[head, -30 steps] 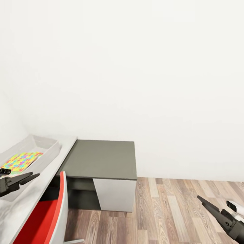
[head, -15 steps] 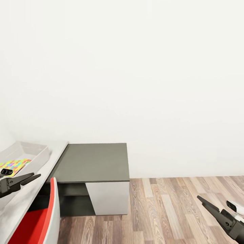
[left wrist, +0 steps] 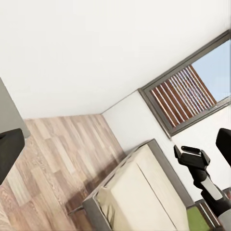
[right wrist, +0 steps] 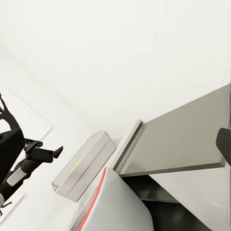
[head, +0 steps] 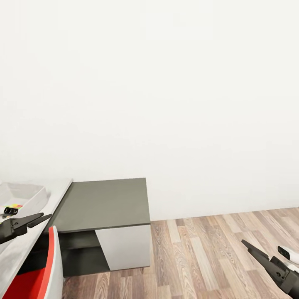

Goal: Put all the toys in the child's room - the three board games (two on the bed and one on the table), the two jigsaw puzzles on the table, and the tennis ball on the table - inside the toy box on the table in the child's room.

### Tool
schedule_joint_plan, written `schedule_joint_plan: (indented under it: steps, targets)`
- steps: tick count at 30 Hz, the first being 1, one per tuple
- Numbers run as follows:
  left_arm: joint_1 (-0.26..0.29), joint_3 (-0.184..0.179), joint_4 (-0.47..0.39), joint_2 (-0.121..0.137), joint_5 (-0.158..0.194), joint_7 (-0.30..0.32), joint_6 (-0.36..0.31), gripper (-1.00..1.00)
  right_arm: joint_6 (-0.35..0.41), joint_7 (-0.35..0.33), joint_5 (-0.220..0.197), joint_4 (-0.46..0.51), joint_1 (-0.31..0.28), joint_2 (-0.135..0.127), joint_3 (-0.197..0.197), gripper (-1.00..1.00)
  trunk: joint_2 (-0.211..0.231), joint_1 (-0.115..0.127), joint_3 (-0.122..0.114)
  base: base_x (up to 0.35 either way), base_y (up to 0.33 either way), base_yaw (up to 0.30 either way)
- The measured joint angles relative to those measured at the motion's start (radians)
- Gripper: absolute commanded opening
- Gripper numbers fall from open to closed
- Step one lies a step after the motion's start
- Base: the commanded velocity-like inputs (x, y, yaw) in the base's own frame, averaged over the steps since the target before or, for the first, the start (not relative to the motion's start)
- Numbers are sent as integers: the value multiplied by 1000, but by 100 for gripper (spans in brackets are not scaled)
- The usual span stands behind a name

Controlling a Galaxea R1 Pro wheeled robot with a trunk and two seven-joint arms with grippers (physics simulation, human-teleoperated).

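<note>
Head view: toy box on the pale top of the table, at the end next to the lower dark-grey section, a strip of jigsaw puzzle colours showing inside; left gripper before the toy box, fingers wide open and holding nothing; right gripper over the wood floor well apart from the table, its opening impossible to judge; red chair just beside the table's front edge; left wrist view: bed below a window
</note>
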State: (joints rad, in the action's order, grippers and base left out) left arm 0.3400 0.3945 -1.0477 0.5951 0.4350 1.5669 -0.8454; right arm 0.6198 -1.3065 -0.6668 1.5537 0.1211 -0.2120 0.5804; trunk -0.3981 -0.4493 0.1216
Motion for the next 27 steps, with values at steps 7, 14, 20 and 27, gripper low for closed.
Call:
schedule_joint_plan:
  steps: [7, 14, 20, 27]
  targets:
    - [1, -1, 0, -5, 0, 0, 0, 100, 0, 0, 0, 0, 0, -1, 0, 100, 0, 0, -10, 0, 0, -176]
    - [1, -2, 0, -6, 0, 0, 0, 100, 0, 1, 0, 0, 0, 0, 0, 100, 0, 0, -21, 0, 0, -177]
    - [3, -29, 0, -32, -2, 0, 9, 100, -1, 1, 1, 1, 0, 1, 0, 100, 0, 0, -27, 0, -153, -104]
    - [8, -74, -1, -42, -8, 0, 15, 100, 1, 39, -1, 1, 0, 0, 0, 100, 0, 0, -28, 0, -188, -9]
